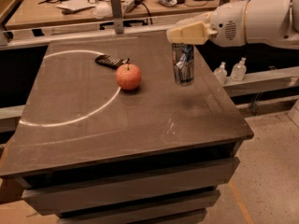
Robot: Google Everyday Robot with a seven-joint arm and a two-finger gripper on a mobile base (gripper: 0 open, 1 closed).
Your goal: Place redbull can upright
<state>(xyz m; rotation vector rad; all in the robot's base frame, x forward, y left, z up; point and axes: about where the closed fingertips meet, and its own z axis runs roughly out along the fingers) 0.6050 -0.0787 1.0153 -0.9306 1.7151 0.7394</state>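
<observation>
A broad dark counter (140,129), marked with a pale curved line (70,120), fills most of the scene, with a cluttered desk (56,10) beyond its far edge. From the right, a white robot arm (254,20) reaches in over the counter's far right part. At its tip the beige claw (182,36) is closed onto the top end of a can (182,64), which hangs straight up and down beneath it, well right of centre and near the counter's right edge.

The can is slim, with a silvery body crossed by blue patches and a bright metal rim at its lower end. Its top is hidden between the claw's fingers (191,33). Its base hangs above the counter.

Left of the can, and clearly apart from it, a red-orange apple (128,76) sits on the curved line. A small dark handset (110,61) lies just beyond the apple, on its far left. Two small clear bottles (219,73) stand on a ledge off the counter's right side.
</observation>
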